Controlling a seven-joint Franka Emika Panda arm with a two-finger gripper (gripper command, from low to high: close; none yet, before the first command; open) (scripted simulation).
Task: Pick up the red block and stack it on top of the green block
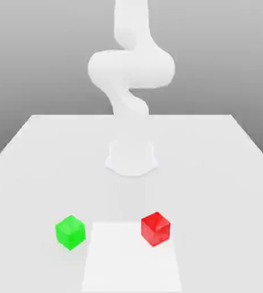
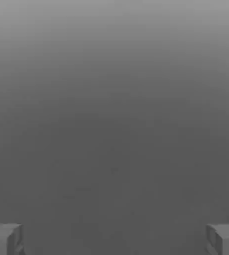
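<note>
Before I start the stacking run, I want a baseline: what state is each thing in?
red block: resting flat on the table, free, nothing on it.
green block: resting on the table, apart from the red block, top bare.
fingers: spread wide, nothing between them.
table: bearing both blocks and the arm's base.

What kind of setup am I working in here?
Most likely a bare simulated tabletop test scene, not a real room. A plain white table sits against an empty grey backdrop, with a white arm mounted on it and two glossy cubes, the red block and the green block.
</note>
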